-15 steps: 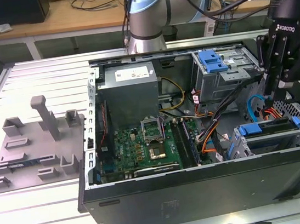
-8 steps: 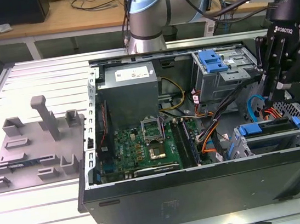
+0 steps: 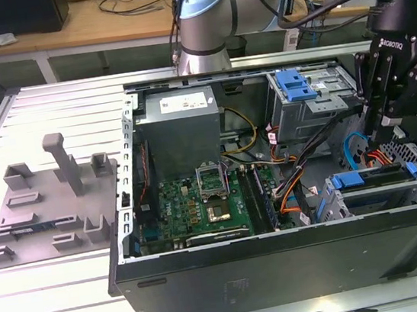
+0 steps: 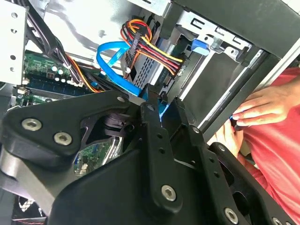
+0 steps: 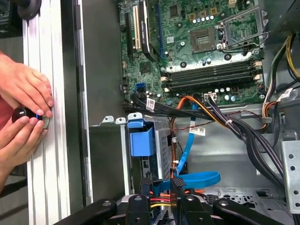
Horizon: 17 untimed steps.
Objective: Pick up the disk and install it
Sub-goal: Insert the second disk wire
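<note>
Fingers [image 5: 177, 184] drawn close around a sliver of blue, clamped on it or merely over it impossible to tell, low inside the open computer case [image 3: 285, 269], just above the lower drive cage [image 3: 376, 199] with the disk [image 3: 380, 176] apparently slotted in its top. Best kept square to that cage, pressing evenly, clear of the blue cable [image 5: 201, 178] beside the tips. Hidden behind cage wall and fingers: disk's label, depth of seating; hands [image 5: 23, 93] at the worktop [image 5: 47, 164] cut off.

Disk [image 3: 377, 178] at lower right of exterior view, lying roughly level in the grey drive cage [image 3: 383, 196] inside the case. Blue carrier frame visible at both ends of its near edge, dark strip between. Label not visible from here.
</note>
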Each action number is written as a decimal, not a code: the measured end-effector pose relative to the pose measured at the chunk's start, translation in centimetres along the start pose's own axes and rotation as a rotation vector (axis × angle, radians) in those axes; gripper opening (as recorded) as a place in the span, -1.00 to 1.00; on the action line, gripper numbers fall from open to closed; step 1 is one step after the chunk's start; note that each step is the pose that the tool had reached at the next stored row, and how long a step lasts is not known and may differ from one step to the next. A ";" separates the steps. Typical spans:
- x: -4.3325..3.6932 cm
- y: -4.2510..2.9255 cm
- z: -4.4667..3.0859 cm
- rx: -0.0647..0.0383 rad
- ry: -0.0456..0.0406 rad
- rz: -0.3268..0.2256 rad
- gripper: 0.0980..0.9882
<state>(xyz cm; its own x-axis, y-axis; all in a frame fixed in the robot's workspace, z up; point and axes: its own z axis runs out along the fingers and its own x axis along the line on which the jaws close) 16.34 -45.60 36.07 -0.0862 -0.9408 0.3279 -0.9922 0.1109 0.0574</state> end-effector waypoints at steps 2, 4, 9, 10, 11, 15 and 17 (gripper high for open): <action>-0.02 0.07 0.08 -0.002 -0.0010 0.013 -0.52; -0.03 0.11 0.13 -0.004 -0.0017 0.022 -0.52; -0.06 0.15 0.22 -0.002 -0.0022 0.033 -0.52; -0.06 0.14 0.24 -0.001 -0.0017 0.034 -0.52; -0.07 0.14 0.24 0.000 -0.0014 0.034 -0.52; -0.08 0.15 0.28 0.000 0.0017 0.034 -0.52; -0.08 0.15 0.29 0.000 0.0036 0.034 -0.54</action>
<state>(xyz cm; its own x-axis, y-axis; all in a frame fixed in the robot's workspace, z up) 16.17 -45.60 35.78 -0.1198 -0.9353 0.3330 -0.9887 0.1430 0.0460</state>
